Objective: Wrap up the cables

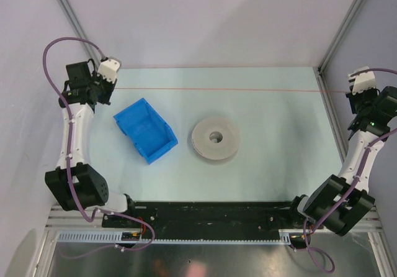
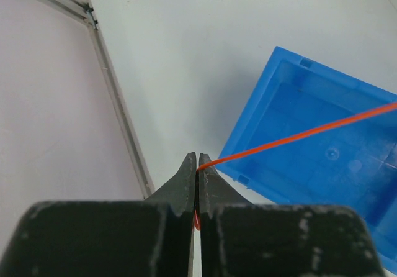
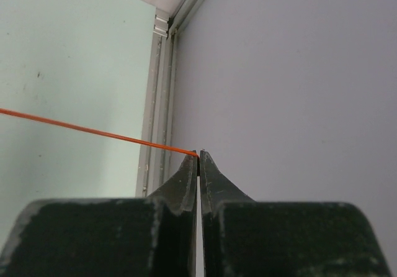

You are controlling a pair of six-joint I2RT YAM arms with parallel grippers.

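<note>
A very thin reddish-brown wire [image 1: 229, 90] is stretched straight across the far part of the table, above its surface, between my two grippers. My left gripper [image 1: 107, 86] is at the far left and shut on the wire's left end [image 2: 298, 136]; a bit of wire shows between its fingers. My right gripper [image 1: 351, 94] is at the far right by the wall and shut on the wire's right end [image 3: 93, 128]. The grey-white round spool [image 1: 214, 138] lies flat mid-table, nearer than the wire and apart from it.
A blue open bin [image 1: 144, 130] sits left of the spool; it also shows in the left wrist view [image 2: 322, 146], under the wire. Aluminium frame posts and grey walls close the left [image 2: 118, 103] and right [image 3: 162, 90] sides.
</note>
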